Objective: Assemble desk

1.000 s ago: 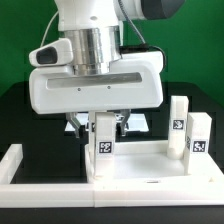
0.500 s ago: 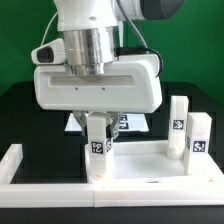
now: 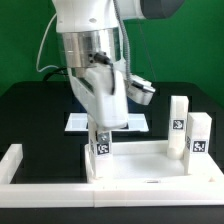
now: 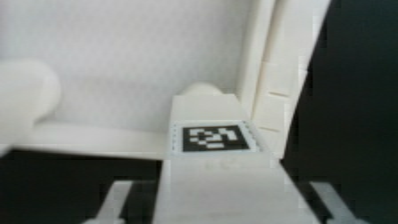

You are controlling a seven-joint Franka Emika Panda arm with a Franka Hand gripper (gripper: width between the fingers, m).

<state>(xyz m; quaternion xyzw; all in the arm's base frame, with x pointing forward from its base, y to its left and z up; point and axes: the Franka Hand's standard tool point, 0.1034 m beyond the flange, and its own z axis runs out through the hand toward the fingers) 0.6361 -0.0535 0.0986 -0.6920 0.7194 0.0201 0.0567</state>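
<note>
The white rimmed tabletop panel (image 3: pixel 150 165) lies flat. A tagged white leg block (image 3: pixel 101 145) stands upright at its nine-o'clock corner; two more leg blocks (image 3: pixel 178 124) (image 3: pixel 200 139) stand upright at three o'clock.

The tabletop panel (image 3: pixel 150 168) is plain white. The leg block (image 3: pixel 101 143) standing at its corner is white with a black-and-white square tag, as are two leg blocks (image 3: pixel 179 124) (image 3: pixel 199 137) on the panel. The worktop (image 3: pixel 30 115) is black; the backdrop is green.
</note>
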